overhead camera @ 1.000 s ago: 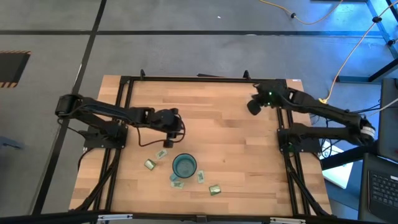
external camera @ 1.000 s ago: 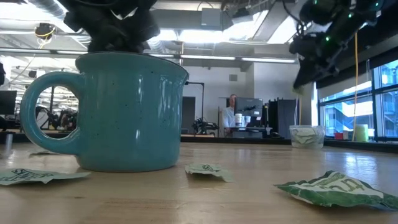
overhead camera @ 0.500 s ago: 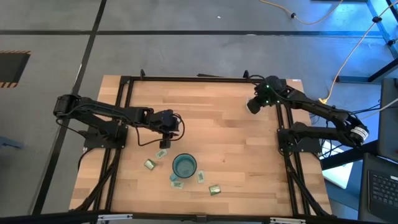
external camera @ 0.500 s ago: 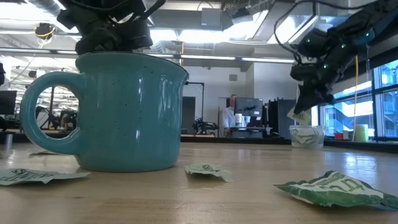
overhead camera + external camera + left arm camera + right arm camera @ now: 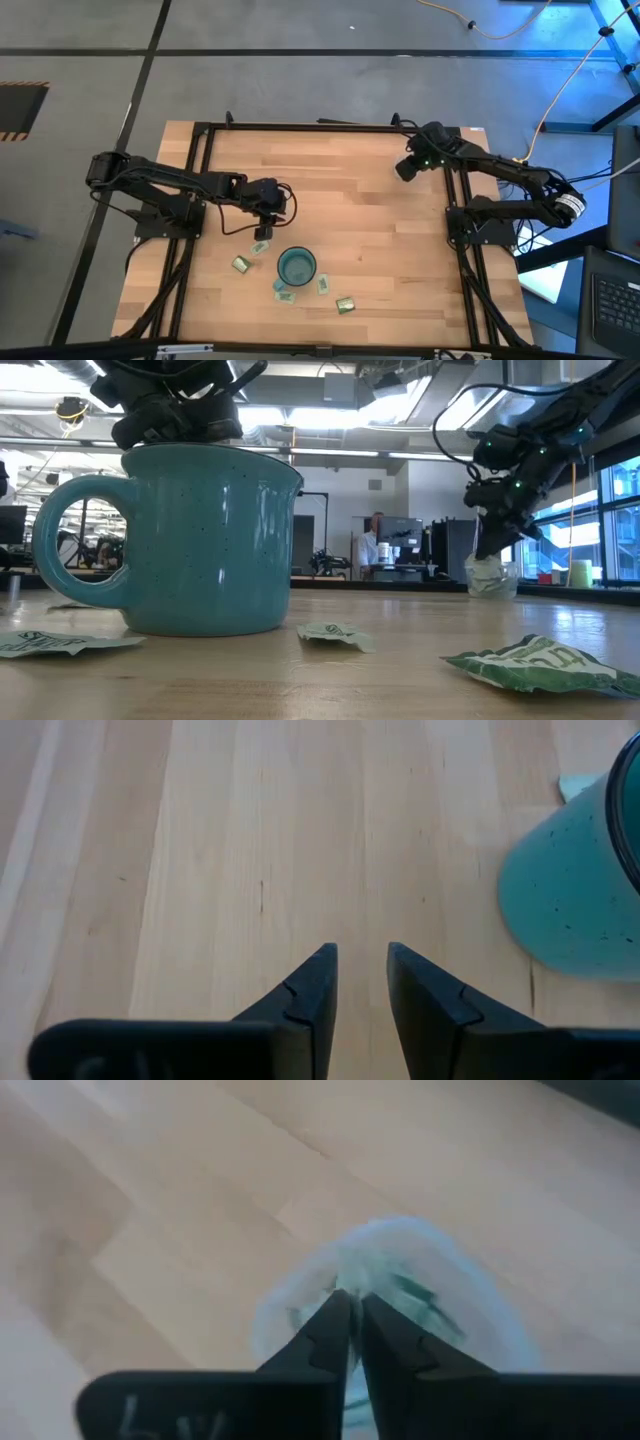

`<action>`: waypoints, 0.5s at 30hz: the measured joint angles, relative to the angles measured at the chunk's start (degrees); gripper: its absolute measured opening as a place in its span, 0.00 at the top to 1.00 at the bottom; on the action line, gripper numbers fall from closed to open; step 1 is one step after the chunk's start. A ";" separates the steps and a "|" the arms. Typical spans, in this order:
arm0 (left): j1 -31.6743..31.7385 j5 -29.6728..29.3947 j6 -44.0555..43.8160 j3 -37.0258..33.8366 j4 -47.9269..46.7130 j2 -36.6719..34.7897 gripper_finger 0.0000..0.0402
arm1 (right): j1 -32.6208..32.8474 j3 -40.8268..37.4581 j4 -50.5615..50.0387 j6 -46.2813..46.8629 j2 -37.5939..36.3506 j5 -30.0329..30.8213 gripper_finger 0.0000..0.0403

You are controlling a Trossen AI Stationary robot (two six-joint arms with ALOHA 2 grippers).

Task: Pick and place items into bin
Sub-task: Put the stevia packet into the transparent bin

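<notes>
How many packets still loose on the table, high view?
5: one under the left gripper, one left of the mug, two at its base, one right-front. More may be hidden.

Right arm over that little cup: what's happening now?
Right gripper above bin, jaws barely apart. Left gripper open, empty, beside mug. Packets on table. Nothing blocking.

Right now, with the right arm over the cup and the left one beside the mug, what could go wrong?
1. The right gripper hangs low over the light plastic cup, fingers barely apart; a packet could cling, or the cup could be nudged.
2. The left gripper sits close to the teal mug, which it could bump going for packets around it.
</notes>
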 joint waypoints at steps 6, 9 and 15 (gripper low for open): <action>0.00 0.00 0.00 0.00 -0.45 0.00 0.79 | 0.00 0.66 -1.56 -0.68 0.00 5.48 0.81; 0.00 0.00 -0.86 0.00 -0.48 0.00 0.78 | 0.02 1.35 -2.28 -1.26 0.00 5.40 0.74; 0.01 0.00 -1.02 0.00 -1.17 0.00 0.78 | 0.02 5.11 -9.06 -2.39 0.00 5.40 0.60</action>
